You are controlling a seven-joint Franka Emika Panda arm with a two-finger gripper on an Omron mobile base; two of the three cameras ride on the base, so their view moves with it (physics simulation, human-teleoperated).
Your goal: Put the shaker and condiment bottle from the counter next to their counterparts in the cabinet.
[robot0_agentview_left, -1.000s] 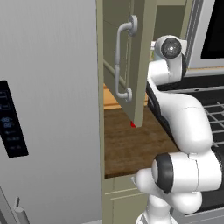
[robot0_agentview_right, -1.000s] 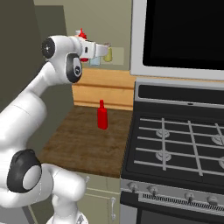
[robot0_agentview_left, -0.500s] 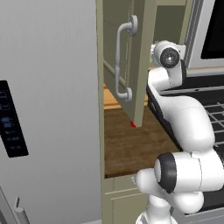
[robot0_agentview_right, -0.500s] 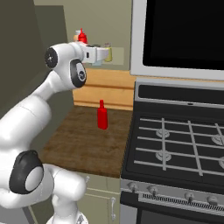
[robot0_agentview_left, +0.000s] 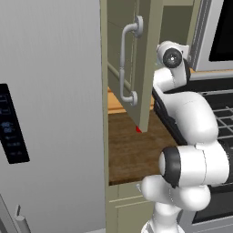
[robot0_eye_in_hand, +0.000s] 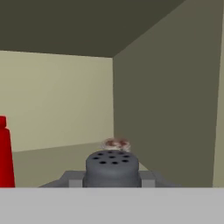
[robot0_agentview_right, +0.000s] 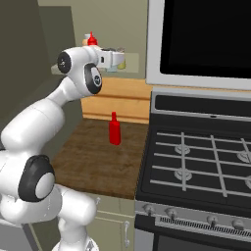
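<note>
My left base view looks forward from behind my arm's left, close to the fridge and the open cabinet door, over the counter. My right base view faces the same counter from the other side, beside the stove. My hand view sits very near, apparently inside the cabinet, facing its back corner.

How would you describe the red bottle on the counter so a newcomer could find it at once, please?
Start at the stove; the brown counter lies just left of it. The red bottle stands upright there near the stove's edge, alone on the wood, unlike the other red bottle up in the cabinet.
</note>
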